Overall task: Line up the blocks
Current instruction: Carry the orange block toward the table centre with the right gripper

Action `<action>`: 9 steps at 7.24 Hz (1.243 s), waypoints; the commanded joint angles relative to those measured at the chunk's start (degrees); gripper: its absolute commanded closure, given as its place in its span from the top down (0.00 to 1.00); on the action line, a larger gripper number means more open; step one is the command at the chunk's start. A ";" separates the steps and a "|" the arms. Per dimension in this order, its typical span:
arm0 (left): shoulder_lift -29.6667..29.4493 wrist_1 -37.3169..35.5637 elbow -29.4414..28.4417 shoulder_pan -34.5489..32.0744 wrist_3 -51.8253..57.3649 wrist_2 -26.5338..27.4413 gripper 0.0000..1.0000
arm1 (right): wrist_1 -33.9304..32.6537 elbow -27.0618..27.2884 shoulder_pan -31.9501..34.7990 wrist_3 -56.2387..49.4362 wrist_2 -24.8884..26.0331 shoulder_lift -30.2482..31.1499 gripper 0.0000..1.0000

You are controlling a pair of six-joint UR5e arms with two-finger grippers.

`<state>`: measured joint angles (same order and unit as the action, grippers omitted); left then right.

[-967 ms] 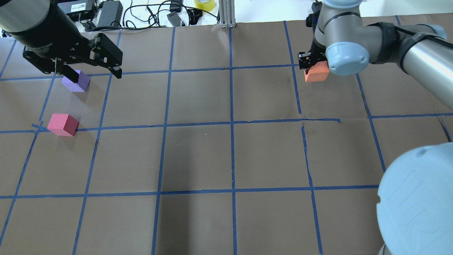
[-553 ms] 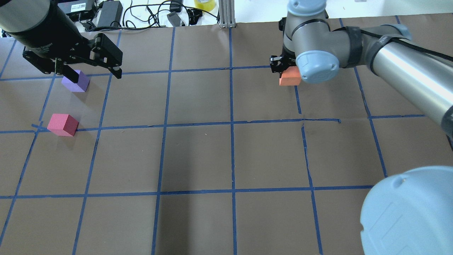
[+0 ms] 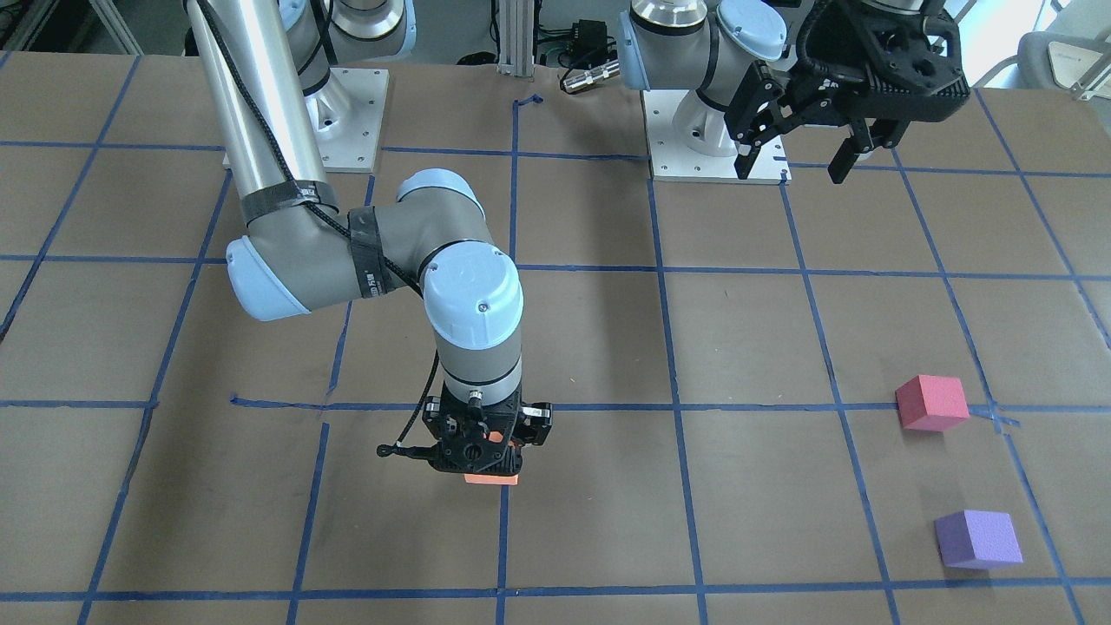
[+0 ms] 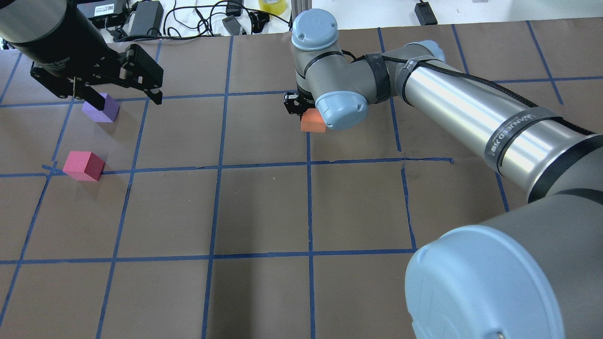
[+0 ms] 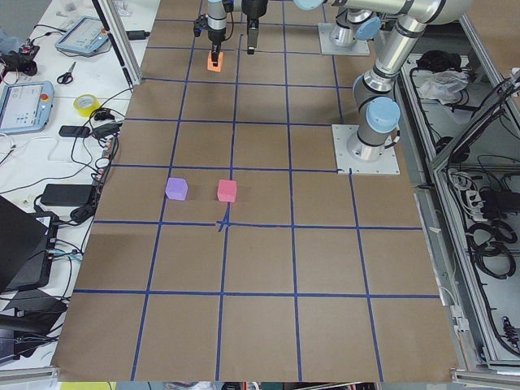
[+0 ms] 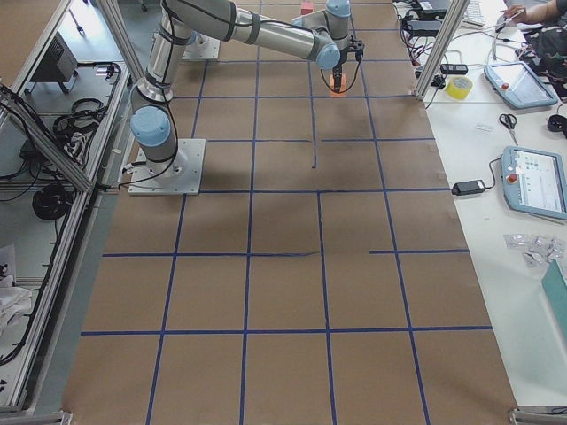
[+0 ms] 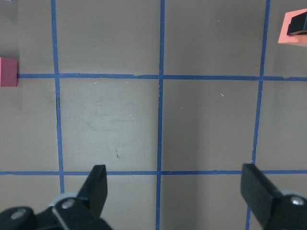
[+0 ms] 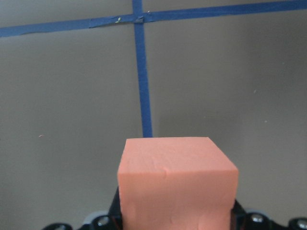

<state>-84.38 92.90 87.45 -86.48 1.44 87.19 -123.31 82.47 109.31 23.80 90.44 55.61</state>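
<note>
Three blocks (image 4: 84,165); right end effector (image 3: 489,462) clamps orange block (image 4: 313,122) (seemingly aloft); left end effector (image 4: 126,97) apart.

Brown paper-covered table (image 4: 264,212) with blue tape grid (image 4: 310,212); cables (image 4: 193,21) and yellow tape roll (image 4: 272,5) alongside.

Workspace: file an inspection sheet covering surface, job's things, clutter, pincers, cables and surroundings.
Surface: brown paper with a blue tape grid.
Job's things: orange block in the right pincer near the centre gridline; pinkish-red block and purple block lie apart on the robot's left side.
Clutter: nothing seen on the paper.
Pincers: right shut on the orange block; left pincer open, empty, raised.
Cables: black cable strapped along the right arm; loose leads beyond the far edge.
Surroundings: yellow tape roll, power bricks, teach pendants.
</note>
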 commanded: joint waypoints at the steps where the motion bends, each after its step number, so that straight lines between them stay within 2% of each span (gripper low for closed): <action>1: 0.00 0.00 0.00 0.00 -0.12 0.00 1.00 | -0.44 -0.37 2.13 1.24 -1.41 -2.17 0.18; 4: 0.00 0.00 0.00 0.00 0.05 0.00 1.00 | -0.44 -0.46 3.45 1.51 -1.50 -3.75 0.21; 5: 0.00 0.00 0.00 0.00 -0.04 0.00 1.00 | -0.44 -0.46 3.54 2.46 -1.50 -4.02 0.26; 6: 0.00 0.00 0.00 0.00 0.05 0.00 1.00 | -0.44 -0.38 3.54 2.56 -1.50 -4.02 0.39; 7: 0.00 0.00 0.00 0.00 0.05 0.00 1.00 | -0.44 -0.38 3.54 3.43 -1.50 -4.02 0.66; 8: 0.00 0.00 0.00 0.00 0.14 0.00 1.00 | -0.44 -0.38 3.54 3.44 -1.50 -4.02 1.00; 9: 0.00 0.00 0.00 0.00 0.05 -0.09 1.00 | -0.27 -0.46 3.54 3.44 -1.76 -3.85 1.00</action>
<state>-84.37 92.90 87.45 -86.48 1.53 87.17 -123.72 82.07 112.84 27.11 88.88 51.64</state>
